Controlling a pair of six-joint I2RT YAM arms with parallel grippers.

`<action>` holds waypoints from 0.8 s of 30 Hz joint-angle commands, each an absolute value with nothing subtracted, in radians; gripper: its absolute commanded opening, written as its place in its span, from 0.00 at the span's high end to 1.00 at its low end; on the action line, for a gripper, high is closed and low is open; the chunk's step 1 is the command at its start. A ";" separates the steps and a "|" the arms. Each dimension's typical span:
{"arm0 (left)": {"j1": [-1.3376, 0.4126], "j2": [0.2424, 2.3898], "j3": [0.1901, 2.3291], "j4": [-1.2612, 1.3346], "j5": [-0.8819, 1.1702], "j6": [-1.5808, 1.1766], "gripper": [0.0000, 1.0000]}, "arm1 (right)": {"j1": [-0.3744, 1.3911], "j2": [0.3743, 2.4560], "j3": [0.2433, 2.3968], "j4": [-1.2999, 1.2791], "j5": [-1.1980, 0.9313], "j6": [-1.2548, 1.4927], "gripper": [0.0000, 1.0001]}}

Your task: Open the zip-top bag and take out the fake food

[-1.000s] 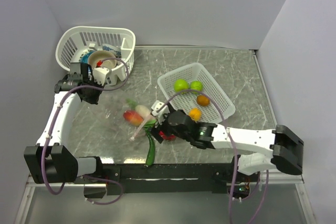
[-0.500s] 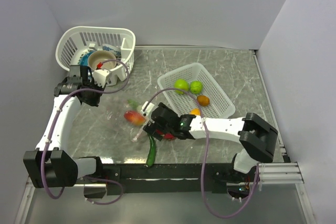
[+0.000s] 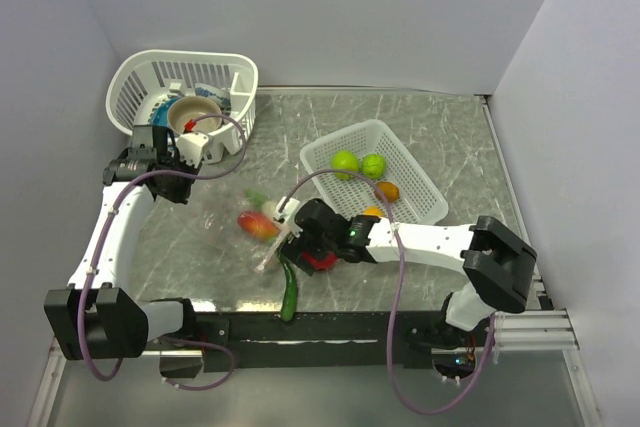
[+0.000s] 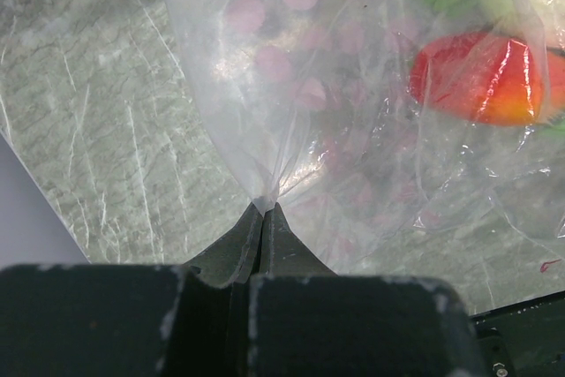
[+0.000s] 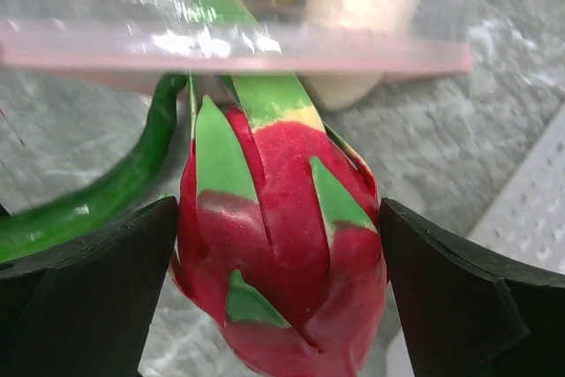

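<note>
The zip-top bag lies left of centre, its pink zip strip toward the right arm. My left gripper is shut on the bag's far corner and also shows in the top view. A red-orange fruit and a white piece lie inside the bag. My right gripper stands just outside the zip strip, its fingers open on both sides of a red-and-green dragon fruit, also seen in the top view. A long green chilli lies beside it.
A white square basket right of centre holds two lime-green balls and two orange pieces. A round white basket at the back left holds a tan bowl and a blue plate. Walls close in on the left, right and back.
The right arm's elbow swung in from the far right, and its gripper shifted slightly at the bag's mouth, staying at the dragon fruit. The left gripper kept its hold on the bag corner.
</note>
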State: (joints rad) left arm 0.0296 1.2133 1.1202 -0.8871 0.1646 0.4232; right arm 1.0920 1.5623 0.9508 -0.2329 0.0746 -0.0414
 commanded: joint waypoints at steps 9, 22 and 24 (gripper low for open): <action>0.029 1.172 1.111 -0.873 0.178 0.416 0.99 | 1.042 1.752 0.977 -0.177 -0.121 -0.003 0.18; 0.031 1.209 1.109 -0.848 0.176 0.405 0.99 | 0.985 1.404 0.913 -0.176 -0.002 0.032 0.70; 0.029 1.210 1.108 -0.847 0.178 0.405 0.99 | 0.977 1.329 0.931 -0.202 0.026 0.025 0.70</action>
State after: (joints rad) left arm 0.0296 1.2087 1.1160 -0.8768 0.1635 0.4229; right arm 0.9966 1.4822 0.8932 -0.1799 -0.0467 0.0261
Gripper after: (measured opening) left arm 0.010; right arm 0.842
